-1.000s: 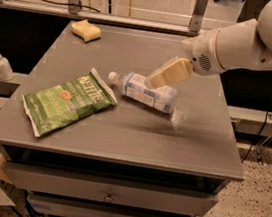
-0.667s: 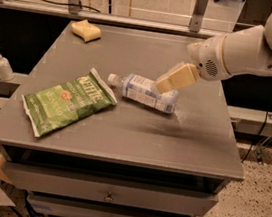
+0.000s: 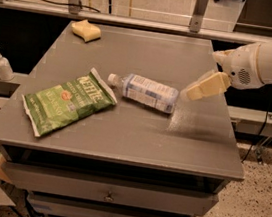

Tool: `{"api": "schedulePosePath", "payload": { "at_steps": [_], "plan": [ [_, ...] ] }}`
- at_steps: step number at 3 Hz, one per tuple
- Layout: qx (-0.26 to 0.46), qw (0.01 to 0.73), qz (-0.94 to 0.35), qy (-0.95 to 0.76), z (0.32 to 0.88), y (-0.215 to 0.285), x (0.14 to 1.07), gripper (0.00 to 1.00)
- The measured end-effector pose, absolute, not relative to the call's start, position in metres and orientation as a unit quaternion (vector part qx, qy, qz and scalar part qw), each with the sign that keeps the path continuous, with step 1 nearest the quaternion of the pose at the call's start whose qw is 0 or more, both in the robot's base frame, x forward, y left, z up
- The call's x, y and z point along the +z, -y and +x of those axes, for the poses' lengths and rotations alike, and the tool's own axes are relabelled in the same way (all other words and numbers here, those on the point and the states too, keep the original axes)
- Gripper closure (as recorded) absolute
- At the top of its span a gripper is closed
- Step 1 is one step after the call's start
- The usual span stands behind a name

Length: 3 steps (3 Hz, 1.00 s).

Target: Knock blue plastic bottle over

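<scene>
The blue plastic bottle (image 3: 146, 92) lies on its side on the grey table (image 3: 122, 134), near the middle, its white cap pointing left toward the green chip bag (image 3: 66, 102). Its white-and-dark label faces up. My gripper (image 3: 206, 86) hangs over the table's right side, just right of the bottle's base and apart from it. Its tan fingers (image 3: 210, 85) point down-left. The white arm reaches in from the right edge.
A yellow sponge (image 3: 86, 30) sits at the table's far left corner. A small white pump-dispenser bottle (image 3: 2, 64) stands on a ledge left of the table. Drawers are below the tabletop. A railing runs behind the table.
My gripper has drawn back to the right, away from the bottle. The bottle stays lying on its side in about the same spot.
</scene>
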<state>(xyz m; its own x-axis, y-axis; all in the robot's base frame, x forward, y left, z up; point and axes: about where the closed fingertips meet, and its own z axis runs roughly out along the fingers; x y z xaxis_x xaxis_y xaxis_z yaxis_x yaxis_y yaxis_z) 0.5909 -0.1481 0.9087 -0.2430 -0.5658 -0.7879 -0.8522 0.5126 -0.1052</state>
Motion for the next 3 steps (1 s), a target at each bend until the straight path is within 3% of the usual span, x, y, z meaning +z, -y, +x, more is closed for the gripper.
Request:
{"api": "schedulePosePath", "payload": {
  "at_steps": [2,3],
  "plan": [
    [0.178,0.392,-0.453,-0.781,0.576,0.216,0.905,0.0],
    [0.178,0.392,-0.453,-0.781,0.576,0.216,0.905,0.0]
  ]
}}
